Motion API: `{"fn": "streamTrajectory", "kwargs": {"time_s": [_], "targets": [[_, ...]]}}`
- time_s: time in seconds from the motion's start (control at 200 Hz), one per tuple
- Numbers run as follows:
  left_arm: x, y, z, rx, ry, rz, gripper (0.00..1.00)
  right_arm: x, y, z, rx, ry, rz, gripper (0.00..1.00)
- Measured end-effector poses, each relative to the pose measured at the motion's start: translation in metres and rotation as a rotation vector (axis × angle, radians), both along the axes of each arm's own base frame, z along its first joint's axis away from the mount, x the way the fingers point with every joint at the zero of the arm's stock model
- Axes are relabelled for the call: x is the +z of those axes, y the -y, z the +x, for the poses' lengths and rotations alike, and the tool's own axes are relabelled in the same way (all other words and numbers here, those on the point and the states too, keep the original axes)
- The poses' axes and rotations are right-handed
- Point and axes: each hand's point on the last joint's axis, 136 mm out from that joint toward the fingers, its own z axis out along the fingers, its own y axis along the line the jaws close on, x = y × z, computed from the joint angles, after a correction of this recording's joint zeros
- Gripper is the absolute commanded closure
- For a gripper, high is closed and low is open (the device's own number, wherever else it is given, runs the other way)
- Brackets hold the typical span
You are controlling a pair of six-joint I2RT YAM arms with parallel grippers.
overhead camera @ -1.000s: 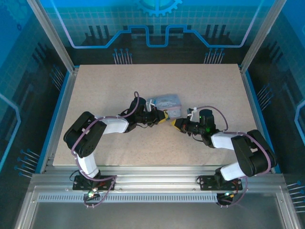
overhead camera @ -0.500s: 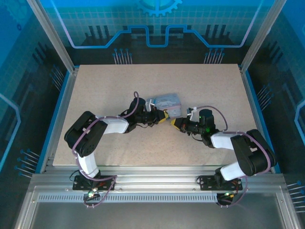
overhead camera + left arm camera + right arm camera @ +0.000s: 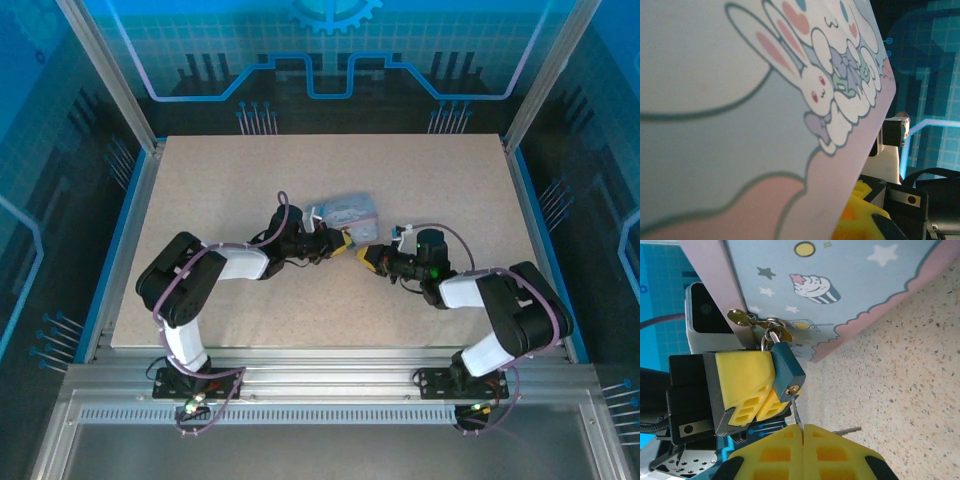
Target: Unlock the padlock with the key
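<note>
- The right gripper sits just below the padlock, its yellow fingertips pressed together on the key.
- The key is a thin grey sliver that rises from those tips to the brass keyhole on the padlock's underside.
- The left gripper is closed on the padlock, with its yellow fingers tight against the padlock's left side.
- Above the padlock, the shackle hooks through the brass hasp of the pale blue cartoon tin.
- The tin is tilted, and its lower edge rests on the speckled table to the right of the padlock.
</note>
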Motion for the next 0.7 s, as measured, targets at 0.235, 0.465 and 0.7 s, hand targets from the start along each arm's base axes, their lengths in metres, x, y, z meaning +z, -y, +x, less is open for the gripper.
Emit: {"fn": "streamTrajectory", "kwargs": {"time_s": [0.235, 0.465, 0.7], "targets": [[0.0001, -0.0021, 0.0028, 0.016, -0.001, -0.014, 1.0, -0.0023, -0.0021, 0.0039, -0.02, -0.046, 0.054, 1.0], [-0.0022, -0.003, 0.0052, 0.027, -0.003, -0.025, 1.0, -0.0037, -0.0031, 0.0063, -0.034, -0.082, 0.087, 1.0], [-0.0044, -0.0029, 0.0064, 0.033, -0.012, -0.035, 1.0, -0.0098, -0.0046, 0.0093, -0.046, -0.131, 0.124, 1.0]]}}
